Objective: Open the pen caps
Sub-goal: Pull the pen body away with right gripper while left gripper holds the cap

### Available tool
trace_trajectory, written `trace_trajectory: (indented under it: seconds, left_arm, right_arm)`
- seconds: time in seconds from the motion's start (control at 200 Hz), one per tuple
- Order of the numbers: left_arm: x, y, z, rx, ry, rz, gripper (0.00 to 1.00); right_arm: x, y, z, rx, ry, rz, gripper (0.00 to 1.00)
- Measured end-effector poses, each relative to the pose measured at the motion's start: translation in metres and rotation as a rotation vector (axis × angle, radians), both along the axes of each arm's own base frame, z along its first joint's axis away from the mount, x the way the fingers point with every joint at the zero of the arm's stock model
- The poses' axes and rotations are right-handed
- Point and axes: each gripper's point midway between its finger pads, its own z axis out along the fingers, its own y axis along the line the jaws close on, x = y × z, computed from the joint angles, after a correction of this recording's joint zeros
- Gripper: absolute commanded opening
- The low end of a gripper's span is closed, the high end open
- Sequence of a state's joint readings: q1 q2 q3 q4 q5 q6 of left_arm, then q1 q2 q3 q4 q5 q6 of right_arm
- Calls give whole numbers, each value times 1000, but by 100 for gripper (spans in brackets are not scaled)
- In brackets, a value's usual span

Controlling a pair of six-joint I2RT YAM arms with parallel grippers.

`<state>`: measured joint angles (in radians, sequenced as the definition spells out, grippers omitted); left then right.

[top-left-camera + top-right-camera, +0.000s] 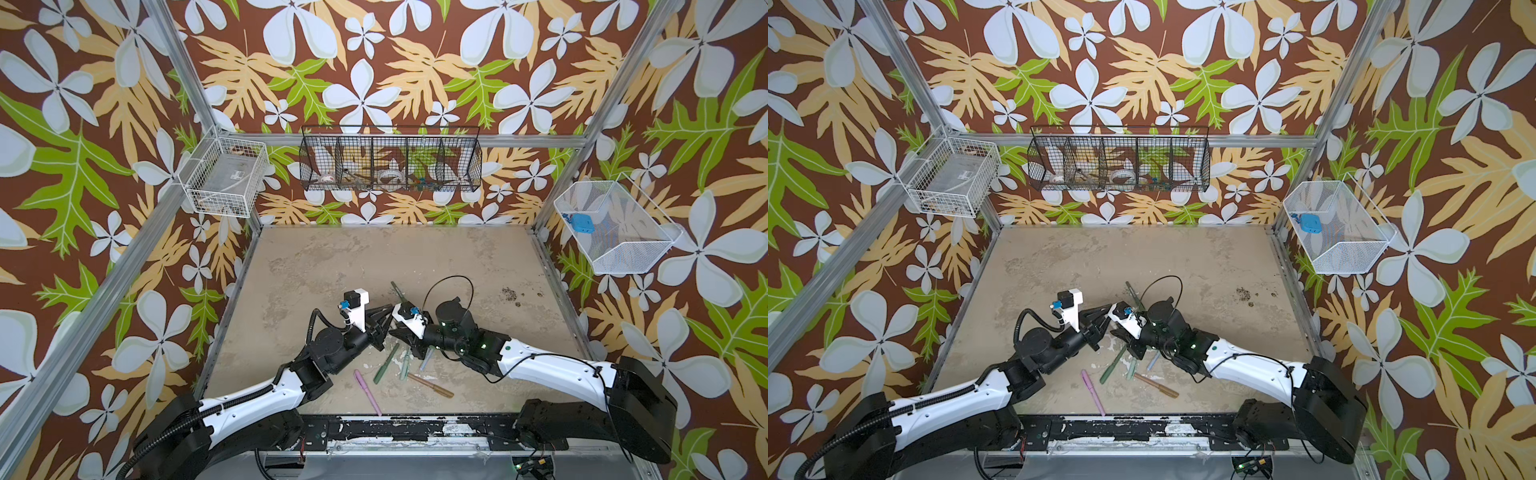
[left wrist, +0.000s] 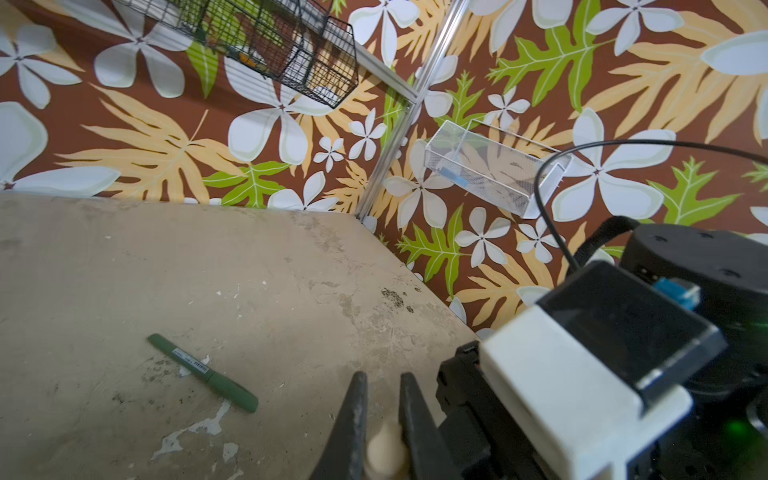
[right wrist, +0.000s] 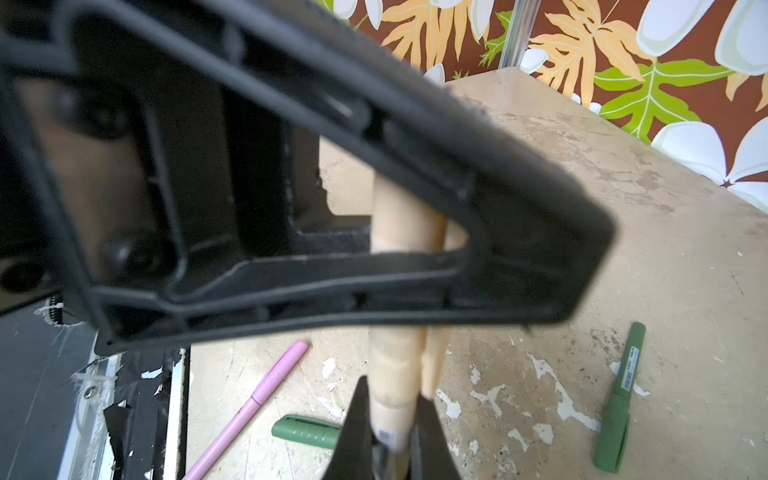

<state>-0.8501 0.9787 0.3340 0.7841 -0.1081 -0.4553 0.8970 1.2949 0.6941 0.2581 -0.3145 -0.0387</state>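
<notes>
The left end effector (image 2: 384, 384) and right end effector (image 3: 392, 390) each pinch narrow on the beige pen (image 3: 395, 208), held between them above the bench (image 3: 623, 208), its cap (image 3: 395, 361) apparently on. A crooked pull could slip either grip, dropping the pen onto the green pens.

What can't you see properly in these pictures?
Cap join of the beige pen: right wrist view, behind the blurry left gripper.
Its other end: lost at that picture's edge, inside the right gripper.
Black wire basket contents: top views, too small.
Blue thing, white mesh basket: too small.
</notes>
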Motion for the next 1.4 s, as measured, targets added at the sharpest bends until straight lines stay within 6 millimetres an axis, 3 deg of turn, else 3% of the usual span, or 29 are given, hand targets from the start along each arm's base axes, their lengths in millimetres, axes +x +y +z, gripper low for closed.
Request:
trace_trajectory:
  seconds: [0.4,0.881,1.401]
  left_arm:
    - [10,33,-9,-113,84,35,0]
    - [13,35,-14,-78,75,-3,0]
    - [0,33,-18,-85,45,-116,0]
  right_arm:
    - [9,16,-4,-10,-10,18,0]
    - [11,26,-14,-35,10,59,0]
    - [-2,25,-21,-10,95,186,0]
